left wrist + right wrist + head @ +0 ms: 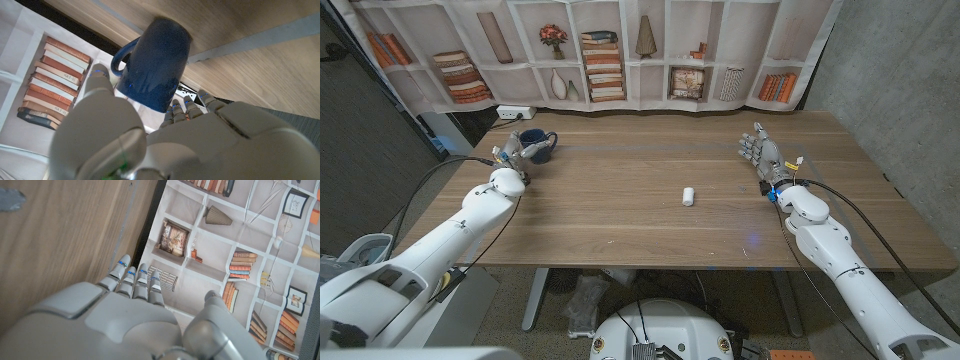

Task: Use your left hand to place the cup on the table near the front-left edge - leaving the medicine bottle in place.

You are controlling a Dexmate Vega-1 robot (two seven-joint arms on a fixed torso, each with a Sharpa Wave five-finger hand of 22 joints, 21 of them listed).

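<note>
Dark blue handled cup point(534, 146) near far-left table corner, small white medicine bottle point(688, 196) lying mid-table

Left arm stretches from the near-left corner of the bench point(620, 215) out toward its far-left part, and the left robot hand point(513, 153) is open around the cup point(534, 146), thumb on one side and fingers point(186, 107) on the other. Right arm comes in from the near-right corner, with the right robot hand point(758, 152) over the bench's right side, holding nothing, fingers point(134, 277) straight and slightly apart.
</note>
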